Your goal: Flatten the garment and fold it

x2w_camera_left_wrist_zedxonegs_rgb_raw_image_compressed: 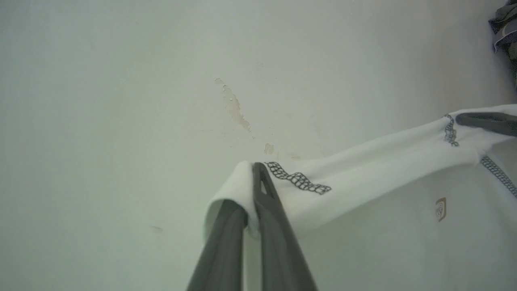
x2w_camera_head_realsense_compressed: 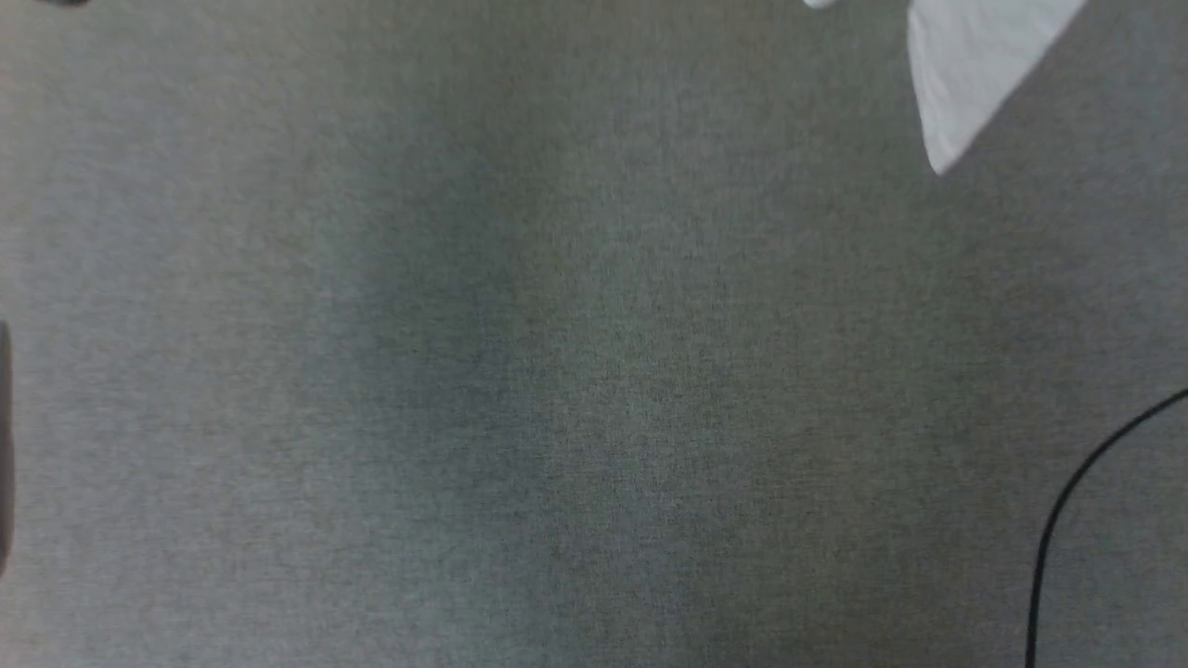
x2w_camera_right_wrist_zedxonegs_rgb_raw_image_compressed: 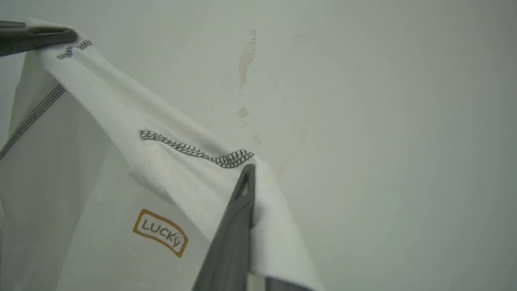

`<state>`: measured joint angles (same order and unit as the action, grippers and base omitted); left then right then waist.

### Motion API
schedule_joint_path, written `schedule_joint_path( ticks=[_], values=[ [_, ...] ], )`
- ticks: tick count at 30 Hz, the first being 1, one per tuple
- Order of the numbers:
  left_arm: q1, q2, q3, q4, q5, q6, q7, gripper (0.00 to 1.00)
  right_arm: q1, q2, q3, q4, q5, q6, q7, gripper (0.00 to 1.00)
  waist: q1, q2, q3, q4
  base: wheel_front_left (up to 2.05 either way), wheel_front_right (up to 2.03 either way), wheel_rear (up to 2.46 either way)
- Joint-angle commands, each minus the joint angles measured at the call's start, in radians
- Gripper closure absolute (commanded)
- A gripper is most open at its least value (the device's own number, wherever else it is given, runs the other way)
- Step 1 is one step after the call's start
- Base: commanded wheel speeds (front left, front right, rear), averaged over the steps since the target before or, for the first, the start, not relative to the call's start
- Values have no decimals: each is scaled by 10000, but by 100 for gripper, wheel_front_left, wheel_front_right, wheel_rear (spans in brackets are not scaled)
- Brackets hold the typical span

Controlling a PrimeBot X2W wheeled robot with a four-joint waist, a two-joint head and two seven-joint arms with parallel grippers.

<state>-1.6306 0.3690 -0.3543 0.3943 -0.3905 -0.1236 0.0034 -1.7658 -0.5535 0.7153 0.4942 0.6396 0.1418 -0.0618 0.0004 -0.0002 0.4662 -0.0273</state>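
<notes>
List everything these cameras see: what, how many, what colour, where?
garment: one, white with dark zigzag stitching, stretched between both end effectors
logo: one, gold, reading LUCKY, on the garment
wall: one, pale, behind the garment
peeled paint: few patches, beige, on the wall
surface: one, grey, across the head view
cable: one, black, surface's lower right
clothes: count unclear, dark, left wrist view's upper right corner
left end effector: one, dark grey, shut on the garment
right end effector: one, dark grey, shut on the garment

Grey woven surface [x2w_camera_head_realsense_compressed: 594, 371], perhaps carpet; pale wall [x2w_camera_left_wrist_zedxonegs_rgb_raw_image_compressed: 121, 81] with flaked paint [x2w_camera_left_wrist_zedxonegs_rgb_raw_image_compressed: 234, 106]
</notes>
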Motion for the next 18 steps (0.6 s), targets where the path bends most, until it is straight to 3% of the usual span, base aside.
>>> schedule_joint_path(
  ticks=[1,9,18],
  values=[
    [-183,220,140,398,108,29,-231,100,-110,-197,90,436,-62,-111,-155,100,-4,2,1125,-152,0,0,0],
    [-34,-389,-302,2315,-58,-26,-1579,100,-53,392,1649,1713,500,-111,-1327,100,-4,2,1463,192,0,0,0],
    [2920,-1305,-642,3380,-514,-37,-2543,100,2599,870,2757,2049,1520,-111,-1953,100,-4,2,363,561,0,0,0]
  ],
)
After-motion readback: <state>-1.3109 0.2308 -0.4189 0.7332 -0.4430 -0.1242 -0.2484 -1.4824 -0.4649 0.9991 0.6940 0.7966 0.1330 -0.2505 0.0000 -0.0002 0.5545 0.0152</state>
